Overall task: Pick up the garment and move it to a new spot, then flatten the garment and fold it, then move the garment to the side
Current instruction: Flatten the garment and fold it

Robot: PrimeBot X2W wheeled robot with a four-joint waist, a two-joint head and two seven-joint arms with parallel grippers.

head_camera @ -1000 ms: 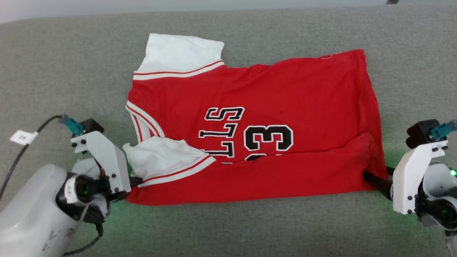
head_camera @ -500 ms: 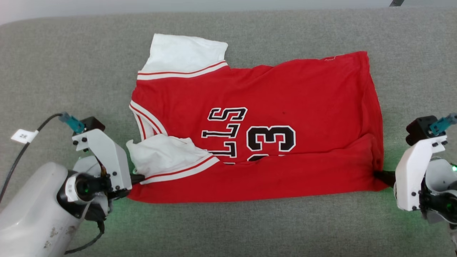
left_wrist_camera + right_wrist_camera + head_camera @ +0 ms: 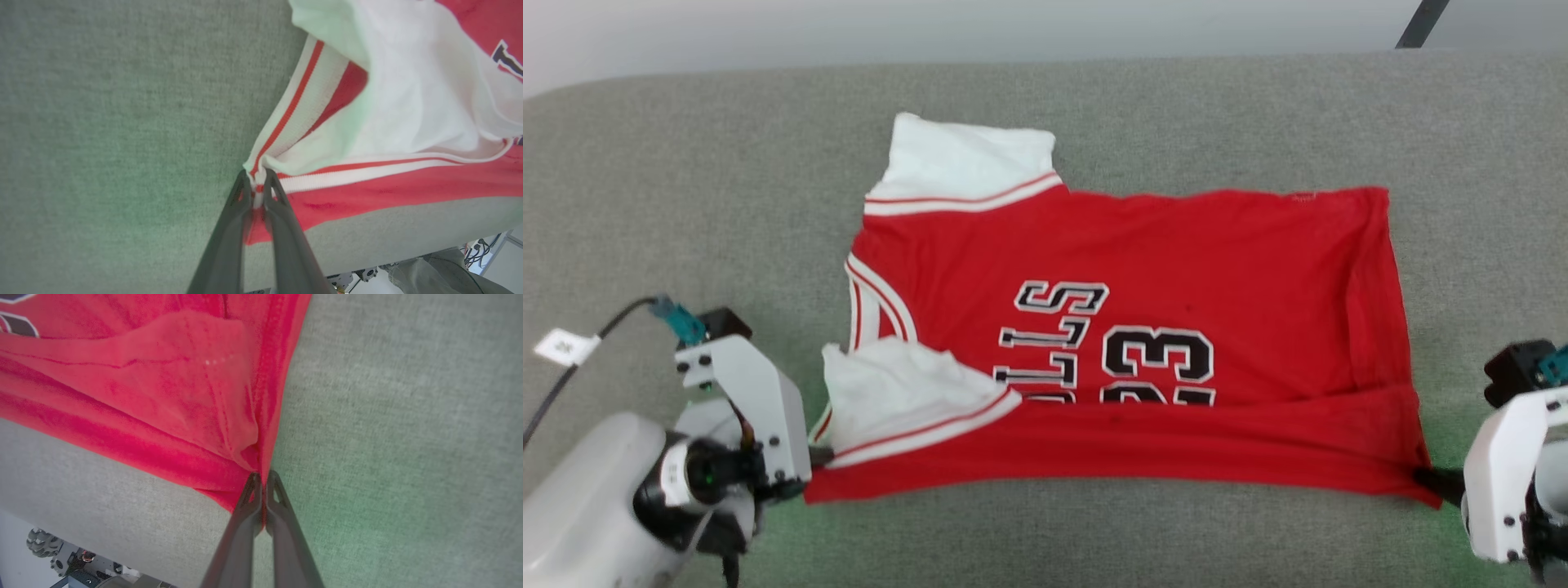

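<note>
Two pinches: my left gripper point(image 3: 255, 181) and right gripper point(image 3: 261, 478) clamp the garment point(image 3: 1176, 245) at their tips; uneven pulling could slip it.

The garment point(image 3: 1176, 245) is soft matt cloth: the red body is a fine, smooth knit creased in places, the striped trim point(image 3: 288, 118) is a ribbed knit, and the white sleeve point(image 3: 408, 102) is limp and rumpled. The table point(image 3: 686, 180) under it is covered in grey matt fabric with a rough, felt-like weave. The fingers point(image 3: 226, 245) look like dark matt plastic, the bracket point(image 3: 760, 392) like smooth white plastic, and the forearm point(image 3: 580, 506) has a pale, slightly glossy shell.
</note>
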